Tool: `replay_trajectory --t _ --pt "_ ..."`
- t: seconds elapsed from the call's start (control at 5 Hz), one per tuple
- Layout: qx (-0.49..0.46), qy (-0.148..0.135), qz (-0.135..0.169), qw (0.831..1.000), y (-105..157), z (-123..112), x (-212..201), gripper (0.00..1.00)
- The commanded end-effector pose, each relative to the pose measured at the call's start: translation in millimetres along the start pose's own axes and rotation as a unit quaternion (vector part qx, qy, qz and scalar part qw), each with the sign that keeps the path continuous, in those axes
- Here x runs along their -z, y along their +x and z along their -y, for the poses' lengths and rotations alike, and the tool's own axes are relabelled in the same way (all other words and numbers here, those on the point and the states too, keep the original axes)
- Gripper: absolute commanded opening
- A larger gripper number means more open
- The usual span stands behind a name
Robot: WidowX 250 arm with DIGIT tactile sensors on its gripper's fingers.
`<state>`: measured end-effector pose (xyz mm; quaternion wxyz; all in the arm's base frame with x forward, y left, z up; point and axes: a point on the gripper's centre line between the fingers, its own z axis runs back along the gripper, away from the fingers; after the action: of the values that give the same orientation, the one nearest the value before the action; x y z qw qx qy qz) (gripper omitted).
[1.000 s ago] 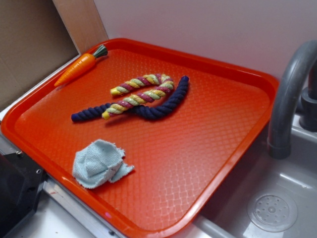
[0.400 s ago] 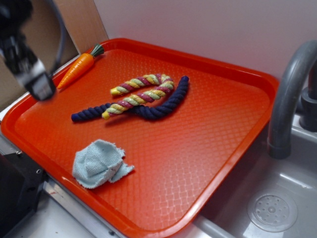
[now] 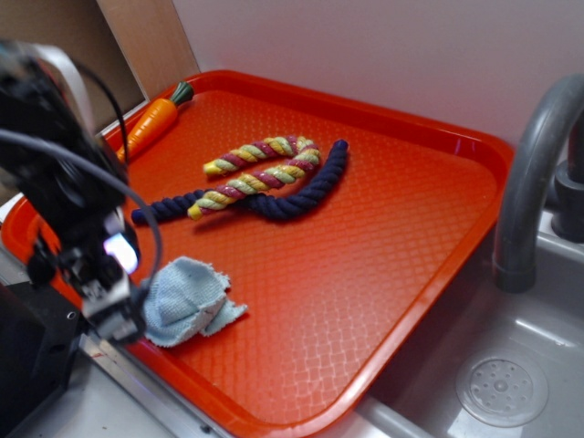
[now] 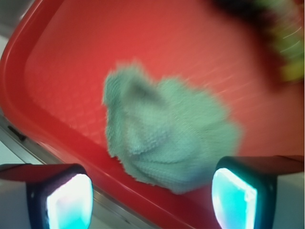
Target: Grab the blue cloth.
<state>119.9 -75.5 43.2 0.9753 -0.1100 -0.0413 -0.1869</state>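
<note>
The blue cloth (image 3: 190, 301) is a small pale blue rag with frayed edges, crumpled near the front left rim of the orange tray (image 3: 383, 265). My gripper (image 3: 117, 315) hangs over the tray's front edge, just left of the cloth and partly covering it. In the wrist view the blue cloth (image 4: 162, 138) lies ahead of my gripper (image 4: 152, 200). Its two fingers stand wide apart with nothing between them, so it is open and apart from the cloth.
A dark navy rope (image 3: 274, 201) and a yellow-pink rope (image 3: 260, 169) lie mid-tray. A toy carrot (image 3: 151, 123) rests on the back left rim. A grey faucet (image 3: 534, 173) and sink with drain (image 3: 502, 388) are at the right.
The arm has swung in from the upper left and dropped toward the tray's front edge beside the cloth. Cloth and ropes have not moved; the carrot has shifted slightly.
</note>
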Motion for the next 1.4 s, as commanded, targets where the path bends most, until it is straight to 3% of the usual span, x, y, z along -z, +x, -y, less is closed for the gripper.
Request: replay_trajectory --t 0.0,0.2,0.4,0.6,0.8,1.0,1.2 --pt "0.046 0.095 0.021 0.994 9.0 31.1 37.3 0.83" --pt "0.020 0.075 0.015 0.997 23.9 20.2 38.4 0.00" --pt "-0.006 0.056 0.011 0.998 31.5 7.8 34.0 0.00" --pt "-0.062 0.029 0.049 0.996 38.4 -19.1 -7.3 0.00" --pt "-0.112 0.050 0.097 0.988 40.5 -45.0 -47.7 0.00" --pt "-0.161 0.043 0.139 0.976 38.9 -58.1 -101.2 0.00" --pt "-0.221 0.091 0.105 0.965 43.3 -62.7 -154.4 0.00"
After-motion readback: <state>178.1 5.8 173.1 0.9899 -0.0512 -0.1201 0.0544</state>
